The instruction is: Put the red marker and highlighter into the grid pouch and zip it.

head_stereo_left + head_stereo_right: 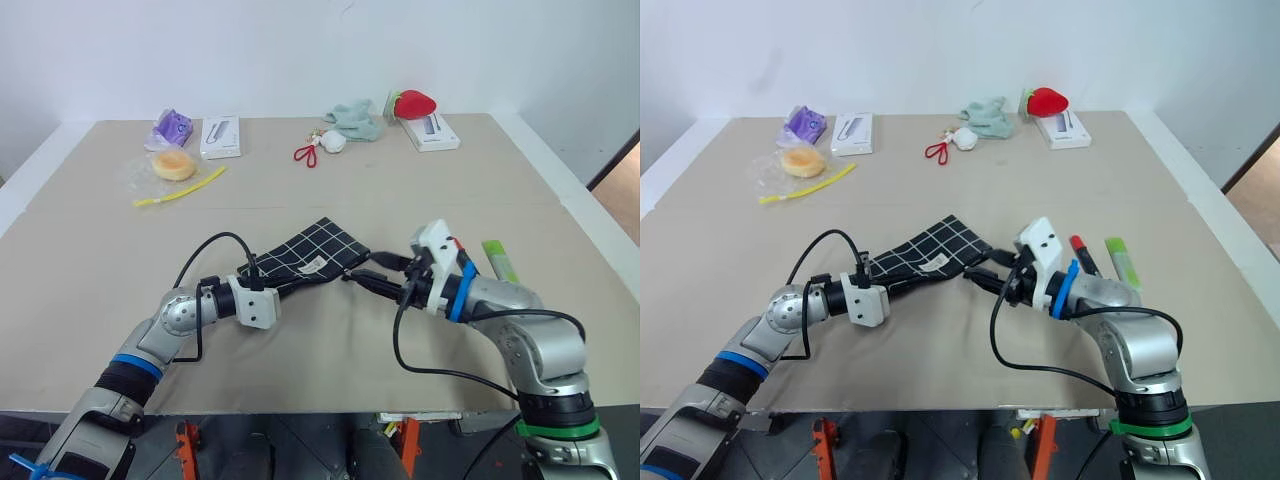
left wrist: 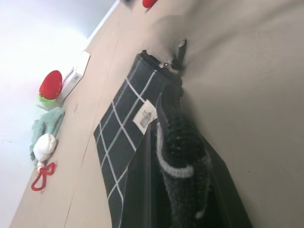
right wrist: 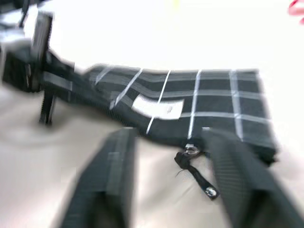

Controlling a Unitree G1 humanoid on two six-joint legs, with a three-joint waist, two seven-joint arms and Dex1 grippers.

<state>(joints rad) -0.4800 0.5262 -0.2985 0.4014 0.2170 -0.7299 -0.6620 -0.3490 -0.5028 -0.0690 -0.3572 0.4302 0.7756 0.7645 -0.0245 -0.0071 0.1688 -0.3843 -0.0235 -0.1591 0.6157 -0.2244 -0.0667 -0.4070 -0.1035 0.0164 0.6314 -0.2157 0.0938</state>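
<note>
While the left claw [image 1: 283,284] pinches the grid pouch [image 1: 305,253], the right claw [image 3: 171,178] gapes empty beside its zipper pull [image 3: 195,174].

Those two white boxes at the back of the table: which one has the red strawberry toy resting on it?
The white box on the right: the strawberry plush sits at its far end. The left box has nothing on it, lying beside a purple packet.
</note>
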